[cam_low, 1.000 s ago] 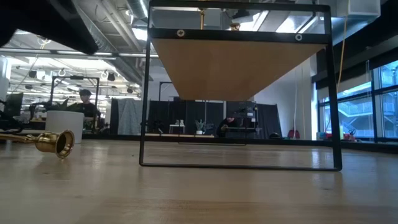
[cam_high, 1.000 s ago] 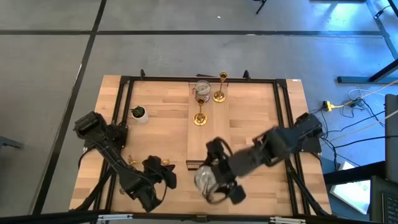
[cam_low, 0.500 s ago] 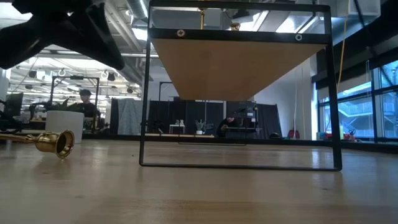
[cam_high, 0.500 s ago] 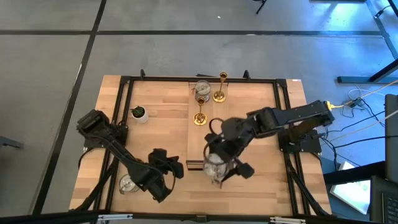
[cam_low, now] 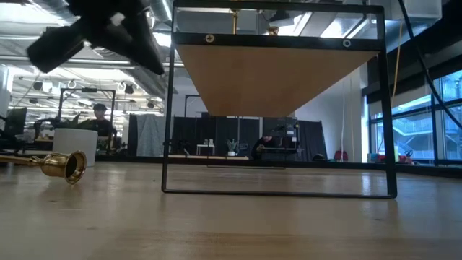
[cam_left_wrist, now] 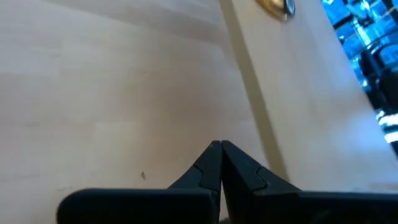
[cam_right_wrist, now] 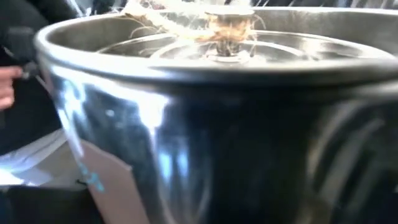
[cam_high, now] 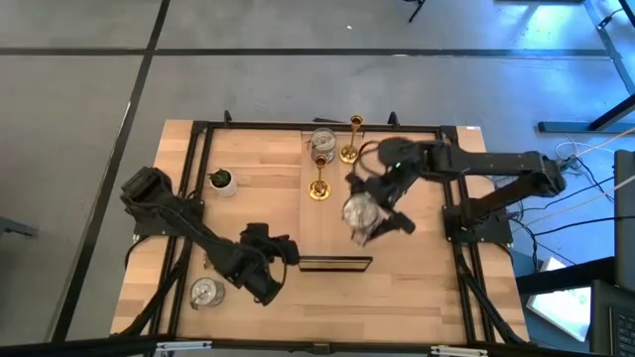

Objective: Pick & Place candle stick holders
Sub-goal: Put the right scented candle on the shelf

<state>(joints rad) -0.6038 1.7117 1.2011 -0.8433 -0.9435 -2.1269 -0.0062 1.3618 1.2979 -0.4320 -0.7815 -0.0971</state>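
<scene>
I can read no text, label, brand, number or sign anywhere I look. The silvery cup (cam_right_wrist: 205,106) held close before my right fingers shows a pale patch with blue marks, too blurred to read. The wooden board (cam_left_wrist: 292,106) just ahead of my left fingertips (cam_left_wrist: 211,163) carries no marking.

silvery round cup (cam_right_wrist: 205,124) fills view | twine-like tuft (cam_right_wrist: 221,22) at its centre | fingertips (cam_right_wrist: 7,87) at edge

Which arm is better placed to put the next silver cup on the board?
Right. The right gripper already carries a silver cup above the board, near the gold holders. The left gripper is shut and empty.
</scene>
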